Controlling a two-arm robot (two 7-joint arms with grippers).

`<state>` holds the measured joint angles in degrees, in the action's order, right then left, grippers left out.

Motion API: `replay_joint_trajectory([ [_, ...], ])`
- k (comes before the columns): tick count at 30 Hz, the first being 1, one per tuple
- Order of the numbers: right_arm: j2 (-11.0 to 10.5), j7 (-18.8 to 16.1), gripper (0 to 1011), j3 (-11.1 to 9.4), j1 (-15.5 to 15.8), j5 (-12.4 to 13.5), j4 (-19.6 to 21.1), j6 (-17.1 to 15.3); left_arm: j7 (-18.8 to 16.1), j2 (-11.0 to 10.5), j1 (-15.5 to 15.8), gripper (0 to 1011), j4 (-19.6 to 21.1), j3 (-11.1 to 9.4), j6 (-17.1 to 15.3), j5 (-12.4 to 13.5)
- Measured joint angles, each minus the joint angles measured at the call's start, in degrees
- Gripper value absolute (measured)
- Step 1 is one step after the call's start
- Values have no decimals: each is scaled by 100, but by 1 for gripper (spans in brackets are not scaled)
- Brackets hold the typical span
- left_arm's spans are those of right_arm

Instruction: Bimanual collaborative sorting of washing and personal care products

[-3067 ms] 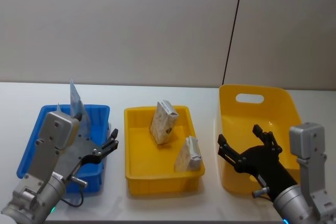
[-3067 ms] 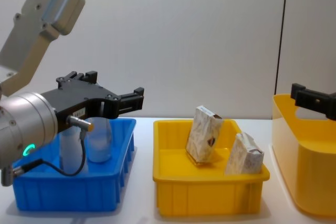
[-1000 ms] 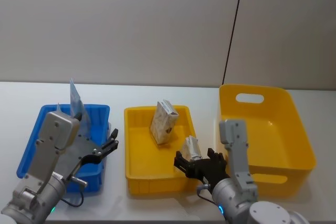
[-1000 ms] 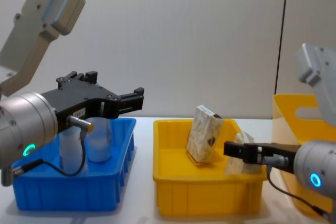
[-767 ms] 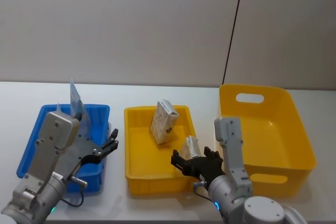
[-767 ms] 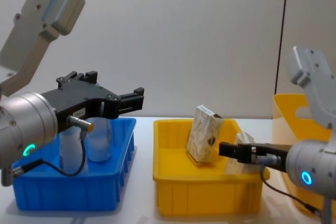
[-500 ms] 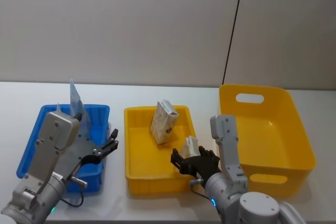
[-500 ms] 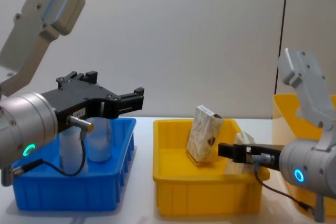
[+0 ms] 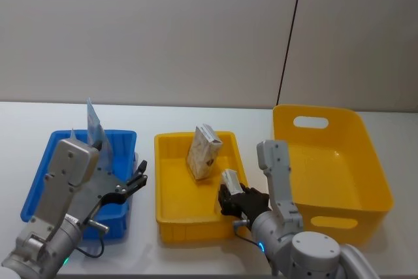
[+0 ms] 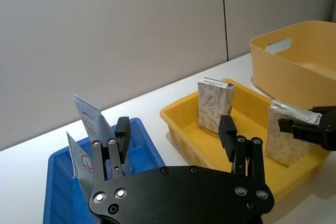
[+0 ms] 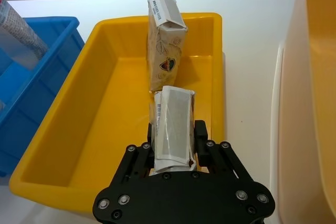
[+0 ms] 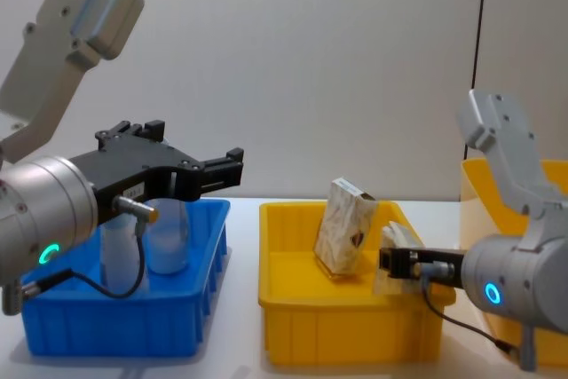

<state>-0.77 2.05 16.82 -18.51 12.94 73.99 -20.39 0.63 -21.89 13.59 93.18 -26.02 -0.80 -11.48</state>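
Note:
Two small beige patterned packs stand in the yellow tray (image 9: 171, 213). One pack (image 9: 203, 151) leans at the tray's back. My right gripper (image 9: 234, 195) is shut on the nearer pack (image 9: 229, 178), whose top (image 11: 173, 114) sticks out between the fingers (image 11: 201, 132). From the chest this pack (image 12: 396, 244) stands at the tray's right side, in front of the right gripper (image 12: 401, 264). Pale blue tubes (image 9: 93, 122) stand in the blue tray (image 9: 39, 181). Over that tray's right part hangs my left gripper (image 9: 136, 178), open and holding nothing (image 10: 176, 137).
A deep yellow bin (image 9: 356, 161) with a handle slot stands right of the yellow tray, close to the right arm. All three containers sit in a row on a white table (image 9: 196, 119), with a plain wall behind.
My right gripper has come from over the deep bin leftwards into the yellow tray and shut on the nearer pack, which now stands more upright. The left arm has not moved.

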Motion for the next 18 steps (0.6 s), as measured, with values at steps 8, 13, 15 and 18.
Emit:
replay_joint_trajectory([
  [8, 34, 15, 351, -17, -51, -54, -69, 6, 0, 0, 0, 1001, 0, 0, 0, 0],
  [13, 36, 19, 351, -1, -55, -121, -76, 121, 0, 0, 0, 1001, 0, 0, 0, 0],
  [15, 32, 18, 350, 16, -55, -165, -71, 230, 0, 0, 0, 1001, 0, 0, 0, 0],
  [18, 22, 11, 350, 38, -42, -223, -44, 377, 0, 0, 0, 1001, 0, 0, 0, 0],
])
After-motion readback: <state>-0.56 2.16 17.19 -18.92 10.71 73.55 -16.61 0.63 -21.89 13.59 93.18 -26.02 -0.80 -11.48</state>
